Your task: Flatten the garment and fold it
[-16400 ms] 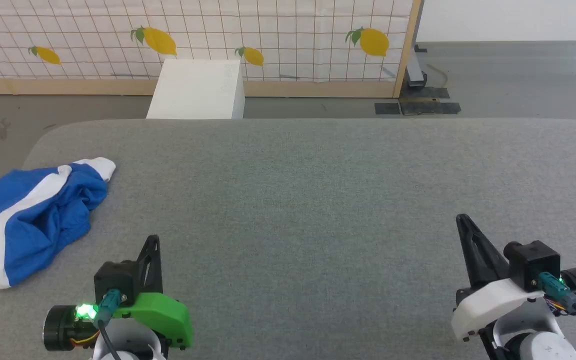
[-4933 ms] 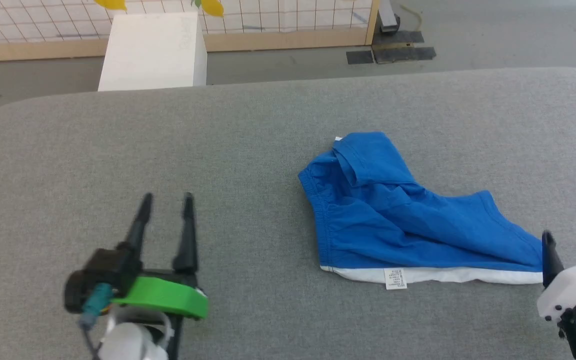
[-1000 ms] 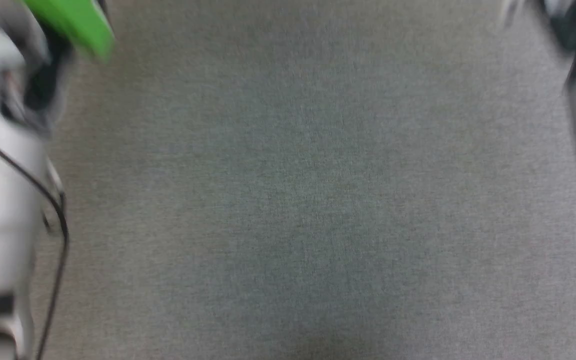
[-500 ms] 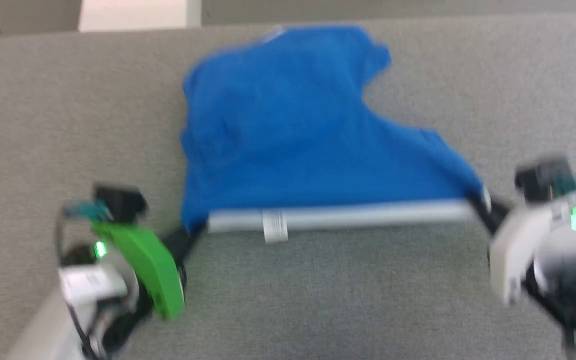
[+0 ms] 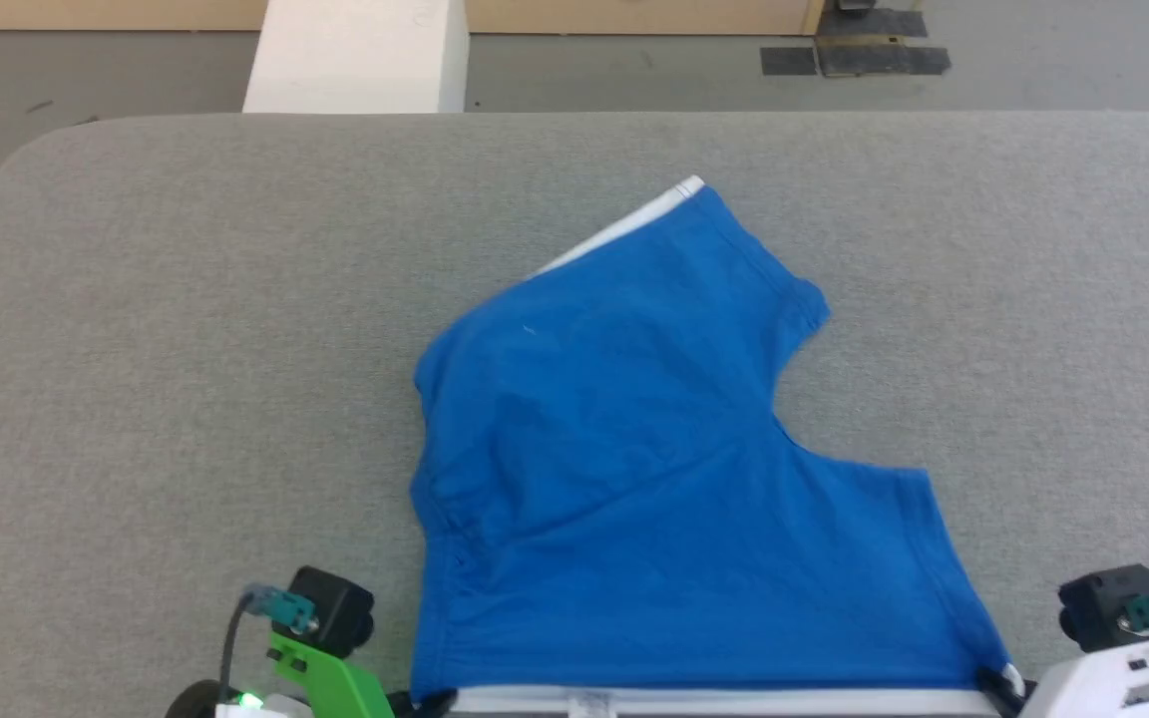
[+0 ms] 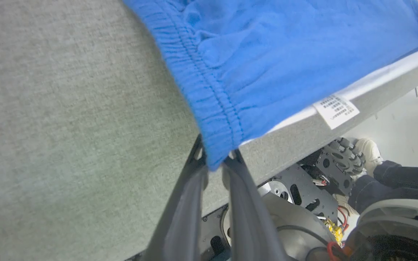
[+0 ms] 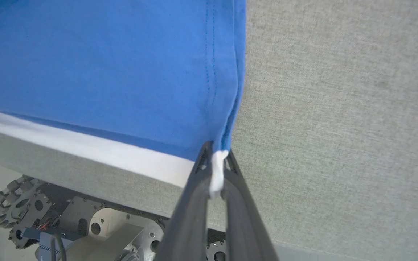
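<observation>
The garment (image 5: 654, 479), royal-blue shorts, lies spread on the grey table (image 5: 186, 329), with its white-edged side along the near edge and a white stripe (image 5: 624, 229) at the far tip. My left gripper (image 5: 425, 701) is shut on the near-left corner. In the left wrist view its fingers (image 6: 191, 188) pinch the blue elastic hem of the garment (image 6: 267, 54), and a small white tag (image 6: 336, 110) hangs over the table edge. My right gripper (image 5: 995, 684) is shut on the near-right corner. In the right wrist view this gripper (image 7: 215, 154) clamps a white bit of the garment (image 7: 103, 65).
A white box (image 5: 355, 55) stands on the floor behind the table. The near table edge (image 6: 303, 134) runs just under both grippers, with the robot's wheeled base (image 7: 31, 214) below it. A person's shoe (image 6: 370, 150) and dark trouser leg are beside the base.
The head camera has swung about, so the whole picture has shifted. Both grippers keep their hold on the corners. The garment now lies smoother and reaches the near table edge.
</observation>
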Robot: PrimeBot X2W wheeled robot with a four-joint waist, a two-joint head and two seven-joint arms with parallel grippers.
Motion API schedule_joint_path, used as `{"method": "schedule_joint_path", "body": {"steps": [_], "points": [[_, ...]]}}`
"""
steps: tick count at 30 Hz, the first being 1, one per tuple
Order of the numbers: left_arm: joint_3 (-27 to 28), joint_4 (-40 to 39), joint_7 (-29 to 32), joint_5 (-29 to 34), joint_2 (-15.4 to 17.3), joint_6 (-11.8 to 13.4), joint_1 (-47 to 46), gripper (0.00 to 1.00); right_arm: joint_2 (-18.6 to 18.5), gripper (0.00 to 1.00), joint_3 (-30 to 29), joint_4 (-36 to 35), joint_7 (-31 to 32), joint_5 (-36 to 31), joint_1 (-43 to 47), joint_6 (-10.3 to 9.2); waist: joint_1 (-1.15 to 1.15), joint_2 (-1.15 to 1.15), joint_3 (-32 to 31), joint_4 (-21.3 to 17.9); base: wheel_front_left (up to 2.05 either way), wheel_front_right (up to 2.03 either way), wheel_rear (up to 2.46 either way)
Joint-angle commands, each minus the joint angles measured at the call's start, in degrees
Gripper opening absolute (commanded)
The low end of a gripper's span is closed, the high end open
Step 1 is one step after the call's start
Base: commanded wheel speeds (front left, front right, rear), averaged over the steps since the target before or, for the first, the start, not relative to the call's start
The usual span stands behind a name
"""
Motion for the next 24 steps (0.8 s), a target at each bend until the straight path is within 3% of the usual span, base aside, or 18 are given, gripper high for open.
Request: {"method": "schedule_joint_path", "body": {"steps": [1,6,12,16,23,24], "points": [[0.4,-0.7,0.6,-0.4,1.2,0.9,0.7,0.0,-0.4,0.0,-1.3,-1.2,0.9,-0.9,0.7,-0.13,0.01,0.0,0.0,0.5,0.0,0.0,0.0],[0.9,-3.3,0.0,-1.6,-0.9,1.0,-1.2,0.0,-2.1,0.0,-1.4,-3.7,-0.1,-1.5,-3.3,-0.13,0.01,0.0,0.4,1.4,0.0,0.0,0.0],[1.4,-3.0,0.5,-3.6,-4.2,-0.7,-8.1,0.0,-8.9,0.0,3.4,-2.1,-0.1,-1.4,-16.5,-0.13,0.01,0.0,2.5,3.0,0.0,0.0,0.0],[2.7,-2.2,2.4,-6.6,-6.1,-1.4,-13.8,0.0,-13.6,0.0,8.2,2.5,-0.3,-0.1,-28.8,-0.13,0.01,0.0,4.8,4.6,0.0,0.0,0.0],[5.1,0.4,5.5,-10.2,-7.5,-1.4,-21.8,0.0,-17.4,0.0,17.0,12.7,-2.5,2.0,-46.5,-0.13,0.01,0.0,9.2,7.5,0.0,0.0,0.0],[6.1,2.3,5.7,-11.2,-8.6,-1.3,-24.7,0.0,-17.7,0.0,20.8,18.0,-4.0,2.8,-53.1,-0.13,0.01,0.0,11.1,8.7,0.0,0.0,0.0]]}}
